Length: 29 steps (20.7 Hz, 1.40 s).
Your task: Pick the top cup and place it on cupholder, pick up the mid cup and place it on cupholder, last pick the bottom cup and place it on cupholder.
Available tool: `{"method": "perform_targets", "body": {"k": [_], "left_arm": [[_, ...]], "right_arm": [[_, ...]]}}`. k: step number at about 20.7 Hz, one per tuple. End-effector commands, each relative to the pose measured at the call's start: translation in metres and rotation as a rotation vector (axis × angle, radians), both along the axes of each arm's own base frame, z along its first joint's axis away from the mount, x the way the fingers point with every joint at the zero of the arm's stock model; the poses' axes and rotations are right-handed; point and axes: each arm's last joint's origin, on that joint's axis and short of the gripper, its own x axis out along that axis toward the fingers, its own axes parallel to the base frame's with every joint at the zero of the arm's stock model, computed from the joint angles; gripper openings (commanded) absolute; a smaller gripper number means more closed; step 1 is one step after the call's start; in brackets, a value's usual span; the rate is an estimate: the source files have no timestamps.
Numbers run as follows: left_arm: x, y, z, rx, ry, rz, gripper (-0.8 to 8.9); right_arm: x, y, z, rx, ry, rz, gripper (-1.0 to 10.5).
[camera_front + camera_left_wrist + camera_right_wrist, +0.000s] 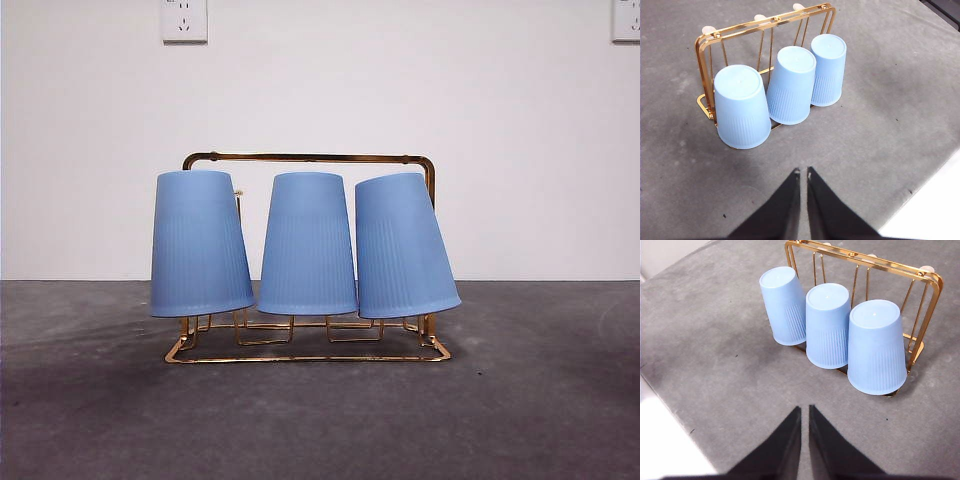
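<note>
i see a dark grey table (540, 410) filling the lower frame in the front view, with a plain white wall (90, 150) behind it carrying two sockets, one at 11 o'clock (184, 20) and one at 1 o'clock (626, 20). the gold cupholder (310, 157) stands centre, three blue cups upside down on its pegs: left cup (200, 243), middle cup (308, 243), right cup (402, 245), which tilts. the wrist views show white peg tips (709, 29) behind the handle. the left gripper (803, 173) and right gripper (805, 409) hang off the rack, jaws nearly together, gripping nothing.
</note>
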Motion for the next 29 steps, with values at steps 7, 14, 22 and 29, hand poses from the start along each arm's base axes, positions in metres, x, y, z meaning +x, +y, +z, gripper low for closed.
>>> {"method": "perform_targets", "body": {"k": [7,14,22,29], "left_arm": [[-0.001,-0.001,0.007,-0.018,-0.021,-0.011,0.09],[-0.003,0.011,0.012,0.091,-0.201,0.035,0.09],[-0.033,0.059,0.010,0.116,-0.795,0.598,0.09],[-0.025,0.063,-0.058,0.147,-0.789,0.709,0.09]], "right_arm": [[-0.001,0.001,0.004,0.017,-0.006,0.002,0.1],[0.000,0.001,0.004,0.021,-0.010,0.002,0.1],[0.000,0.002,0.005,0.029,-0.017,0.002,0.1],[0.000,0.002,0.005,0.030,-0.018,0.002,0.1]]}}
